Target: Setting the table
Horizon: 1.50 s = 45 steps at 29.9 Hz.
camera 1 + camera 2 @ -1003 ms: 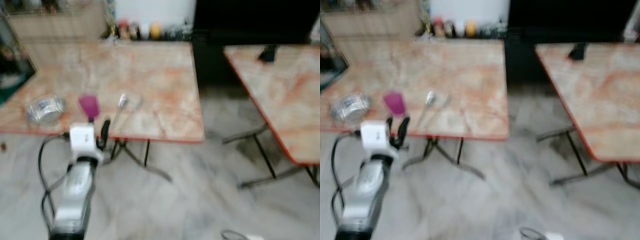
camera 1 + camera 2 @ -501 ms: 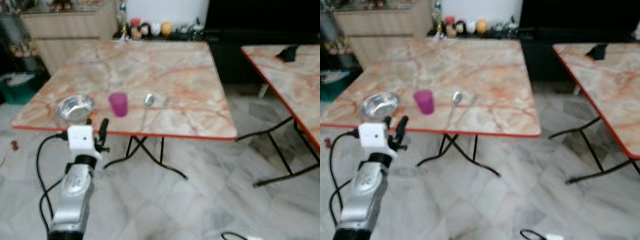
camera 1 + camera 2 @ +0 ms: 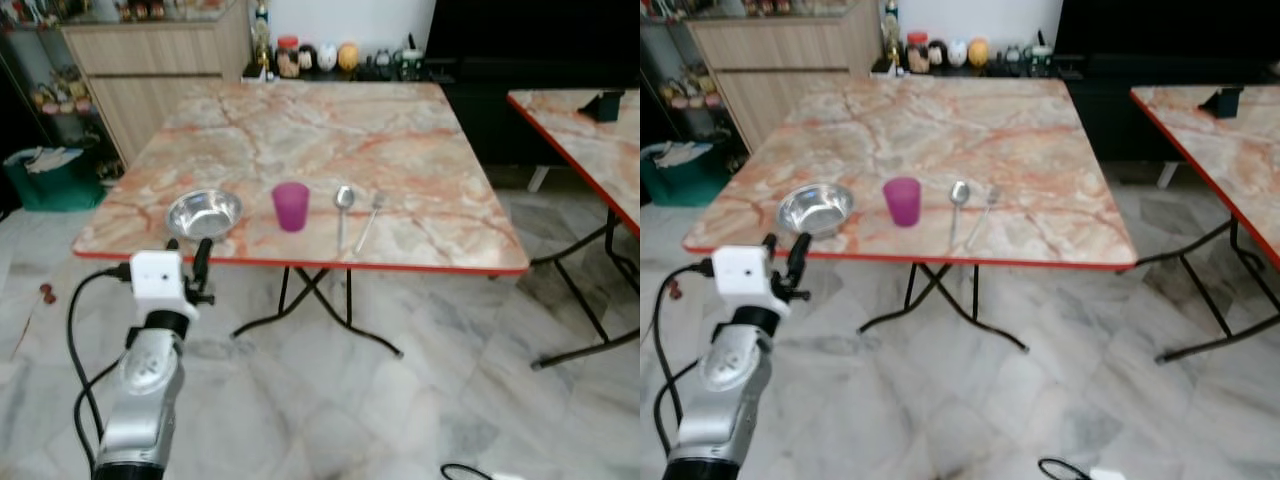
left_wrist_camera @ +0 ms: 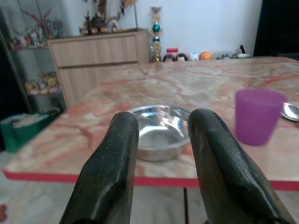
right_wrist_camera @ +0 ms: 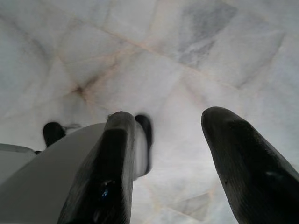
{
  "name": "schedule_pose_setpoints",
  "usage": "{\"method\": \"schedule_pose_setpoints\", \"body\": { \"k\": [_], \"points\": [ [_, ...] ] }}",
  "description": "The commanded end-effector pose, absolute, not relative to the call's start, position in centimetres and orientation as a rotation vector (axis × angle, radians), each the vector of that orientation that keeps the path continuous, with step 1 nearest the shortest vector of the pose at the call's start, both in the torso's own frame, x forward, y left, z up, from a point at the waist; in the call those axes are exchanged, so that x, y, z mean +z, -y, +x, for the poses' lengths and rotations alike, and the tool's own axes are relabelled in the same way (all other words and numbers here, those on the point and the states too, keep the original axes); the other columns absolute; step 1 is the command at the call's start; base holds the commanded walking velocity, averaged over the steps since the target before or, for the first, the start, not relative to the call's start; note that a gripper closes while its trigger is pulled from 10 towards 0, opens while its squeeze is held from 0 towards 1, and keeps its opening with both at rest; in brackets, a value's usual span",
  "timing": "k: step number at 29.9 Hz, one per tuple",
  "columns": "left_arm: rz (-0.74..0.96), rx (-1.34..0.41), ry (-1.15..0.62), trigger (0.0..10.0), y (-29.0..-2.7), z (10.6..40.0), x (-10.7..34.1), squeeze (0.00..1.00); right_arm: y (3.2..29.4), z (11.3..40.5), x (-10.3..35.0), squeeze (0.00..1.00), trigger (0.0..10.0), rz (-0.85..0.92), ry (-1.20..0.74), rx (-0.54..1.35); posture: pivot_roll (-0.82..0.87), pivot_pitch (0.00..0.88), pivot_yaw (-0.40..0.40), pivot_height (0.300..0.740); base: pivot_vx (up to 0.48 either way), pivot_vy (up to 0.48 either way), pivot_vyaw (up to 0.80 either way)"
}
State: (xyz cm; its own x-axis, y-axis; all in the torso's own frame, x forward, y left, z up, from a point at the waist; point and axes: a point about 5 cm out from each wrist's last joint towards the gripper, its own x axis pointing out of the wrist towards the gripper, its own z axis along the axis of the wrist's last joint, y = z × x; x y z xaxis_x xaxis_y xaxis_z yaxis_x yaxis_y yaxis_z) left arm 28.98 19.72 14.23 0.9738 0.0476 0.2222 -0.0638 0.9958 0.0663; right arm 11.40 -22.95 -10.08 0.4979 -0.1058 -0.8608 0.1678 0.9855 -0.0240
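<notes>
A marble-patterned table [image 3: 400,140] with a red edge holds a steel bowl [image 3: 204,213], a purple cup [image 3: 291,206], a spoon [image 3: 343,205] and a fork [image 3: 368,217] in a row near its front edge. My left gripper [image 3: 187,256] is raised just before the table's front edge, in front of the bowl, open and empty. In the left wrist view its fingers [image 4: 117,158] frame the bowl [image 4: 161,130], with the cup [image 4: 258,115] beside it. My right gripper [image 5: 177,154] hangs open over the marble floor.
A second marble table [image 3: 590,140] stands at the right, with a dark object [image 3: 605,105] on it. A wooden cabinet [image 3: 160,70] and small jars and figures [image 3: 320,55] line the back wall. A green bag [image 3: 45,175] sits at the left. A cable [image 3: 470,470] lies on the floor.
The camera has swung left and steadied, so the table now sits nearer the centre and sharp. My left gripper has moved left along the table edge, from before the cup to before the bowl.
</notes>
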Motion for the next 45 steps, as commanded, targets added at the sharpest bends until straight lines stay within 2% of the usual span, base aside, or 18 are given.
{"method": "schedule_pose_setpoints", "body": {
  "k": [1,28,45],
  "points": [
    [0.074,0.031,0.229,10.0,-18.9,29.1,14.2,0.00,23.3,11.1,-10.1,0.00,10.0,0.059,-1.043,-0.178,-0.02,0.000,0.016,0.732,0.000,0.322,0.00],
    [0.073,0.021,0.237,10.0,-18.6,29.2,14.1,0.00,23.5,11.1,-10.0,0.00,10.0,0.049,-1.037,-0.192,-0.02,0.000,0.004,0.732,0.000,0.322,0.00],
    [0.054,-0.027,0.255,10.0,-17.8,28.9,14.3,0.00,23.6,11.1,-10.0,0.00,10.0,0.046,-1.041,-0.190,-0.01,0.000,-0.001,0.732,0.000,0.000,0.00]
  ]
}}
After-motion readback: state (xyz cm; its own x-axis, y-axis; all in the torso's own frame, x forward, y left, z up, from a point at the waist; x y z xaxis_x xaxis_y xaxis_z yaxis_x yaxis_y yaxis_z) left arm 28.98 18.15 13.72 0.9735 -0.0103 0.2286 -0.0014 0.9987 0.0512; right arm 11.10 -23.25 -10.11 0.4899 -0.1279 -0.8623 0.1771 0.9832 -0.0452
